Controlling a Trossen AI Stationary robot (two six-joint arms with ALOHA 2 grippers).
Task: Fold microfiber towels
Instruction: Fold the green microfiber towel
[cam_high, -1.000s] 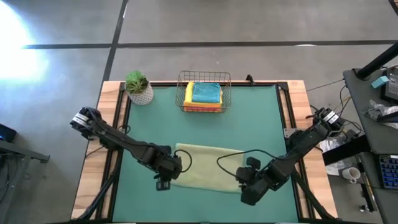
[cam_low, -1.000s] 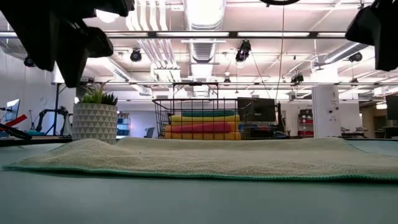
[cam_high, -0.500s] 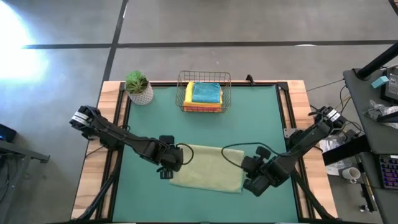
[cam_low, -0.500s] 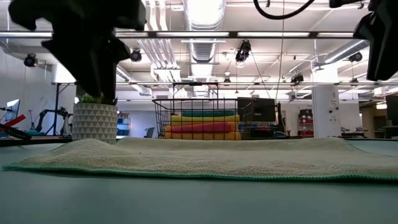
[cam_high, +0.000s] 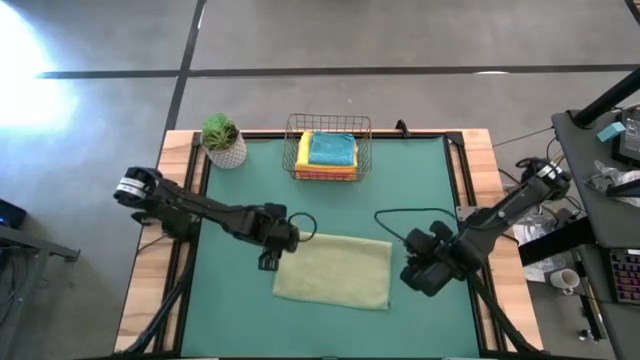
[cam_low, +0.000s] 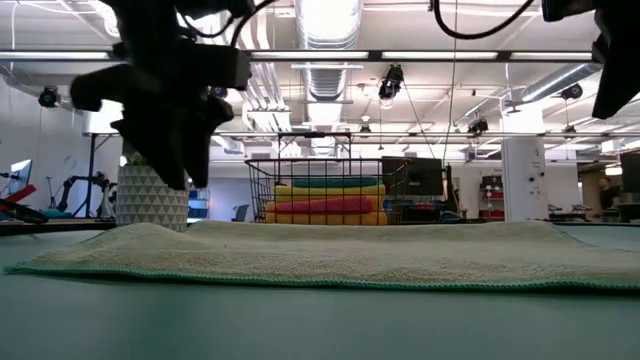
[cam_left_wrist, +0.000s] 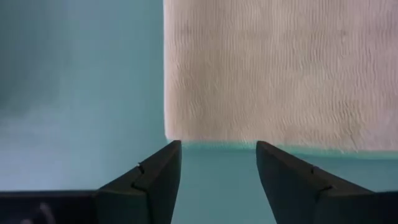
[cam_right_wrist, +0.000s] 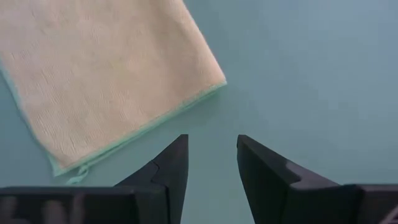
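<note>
A pale sage green towel with a teal hem lies folded and flat on the green mat, toward the near side. My left gripper hangs open just off the towel's left edge; in its wrist view the fingers stand short of the hem, near a corner. My right gripper hangs open off the towel's right edge, with a towel corner ahead of it over bare mat. Both are above the table in the low view, touching nothing.
A wire basket at the far middle holds stacked folded towels, the top one teal, with yellow and orange below. A small potted plant stands at the far left. Bare mat lies around the sage towel.
Both grippers have gone from the towel's near corners toward the far edge. The left now stands by the towel's left edge, and the right has drawn off to the right of the towel. The towel lies flat and has kept its place.
</note>
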